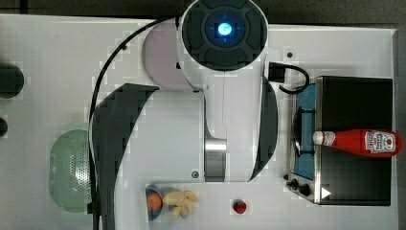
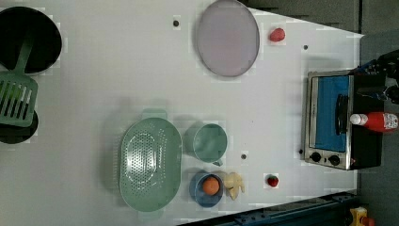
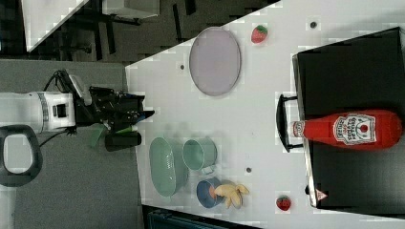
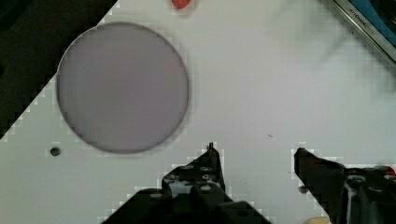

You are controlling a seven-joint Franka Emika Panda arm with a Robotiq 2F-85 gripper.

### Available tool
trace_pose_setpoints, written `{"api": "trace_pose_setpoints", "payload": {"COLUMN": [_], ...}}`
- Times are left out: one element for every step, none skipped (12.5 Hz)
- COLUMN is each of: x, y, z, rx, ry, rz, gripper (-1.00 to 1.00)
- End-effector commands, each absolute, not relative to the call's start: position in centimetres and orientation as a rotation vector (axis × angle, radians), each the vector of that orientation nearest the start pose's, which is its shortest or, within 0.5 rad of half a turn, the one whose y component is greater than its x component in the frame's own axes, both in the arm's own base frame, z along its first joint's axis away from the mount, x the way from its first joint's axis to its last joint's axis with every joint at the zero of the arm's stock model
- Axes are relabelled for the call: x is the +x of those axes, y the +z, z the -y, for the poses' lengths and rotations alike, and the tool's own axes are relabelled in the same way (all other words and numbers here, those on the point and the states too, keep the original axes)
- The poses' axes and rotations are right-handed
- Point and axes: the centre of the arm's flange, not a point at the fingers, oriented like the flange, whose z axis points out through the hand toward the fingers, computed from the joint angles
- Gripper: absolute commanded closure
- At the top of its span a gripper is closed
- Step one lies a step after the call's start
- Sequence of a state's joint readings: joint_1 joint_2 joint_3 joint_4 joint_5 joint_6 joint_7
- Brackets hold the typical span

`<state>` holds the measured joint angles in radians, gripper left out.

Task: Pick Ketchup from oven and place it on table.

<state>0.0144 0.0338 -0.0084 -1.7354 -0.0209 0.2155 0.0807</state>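
The red ketchup (image 1: 359,143) bottle lies on its side on the black top of the oven (image 1: 356,100), its white cap over the door edge. It is also clear in the left view as ketchup (image 2: 377,121) on the oven (image 2: 329,117), and in the right view as ketchup (image 3: 351,129) on the oven (image 3: 353,62). My gripper (image 4: 256,156) hangs open above the white table (image 4: 261,70) with nothing between its fingers, beside a round plate and well away from the oven. In the right view the gripper (image 3: 141,114) sits far at the right view's left.
A lilac plate (image 2: 227,37), green colander (image 2: 149,164), green cup (image 2: 209,142), and blue bowl (image 2: 207,188) holding an orange stand on the table. Two strawberries (image 2: 277,34) (image 2: 272,181) lie near the oven. A black bowl (image 2: 28,37) and green spatula (image 2: 16,99) are at the left view's left.
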Motion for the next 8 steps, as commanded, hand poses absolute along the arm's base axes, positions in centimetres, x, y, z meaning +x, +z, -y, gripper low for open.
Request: {"api": "trace_pose_setpoints", "payload": {"x": [41.8,41.8,41.9,42.2,42.7,43.2,43.8,44.7], "y": [65.2,65.2,65.0,64.8,64.4,64.0,63.6,62.6], "z": [0.7,0.7,1.3,1.9,3.3,4.6,6.1,8.7], "rx": [-2.859,-2.859,-2.853,-2.842,-2.818,-2.791,-2.761,-2.712], "ry": [0.106,0.107,0.109,0.112,0.106,0.095,0.083,0.07], "rz": [-1.307,-1.308,-1.323,-1.34,-1.372,-1.403,-1.438,-1.498], "gripper": [-0.48,-0.85,-1.0,-1.0,-1.0,-1.0,-1.0,-1.0]}}
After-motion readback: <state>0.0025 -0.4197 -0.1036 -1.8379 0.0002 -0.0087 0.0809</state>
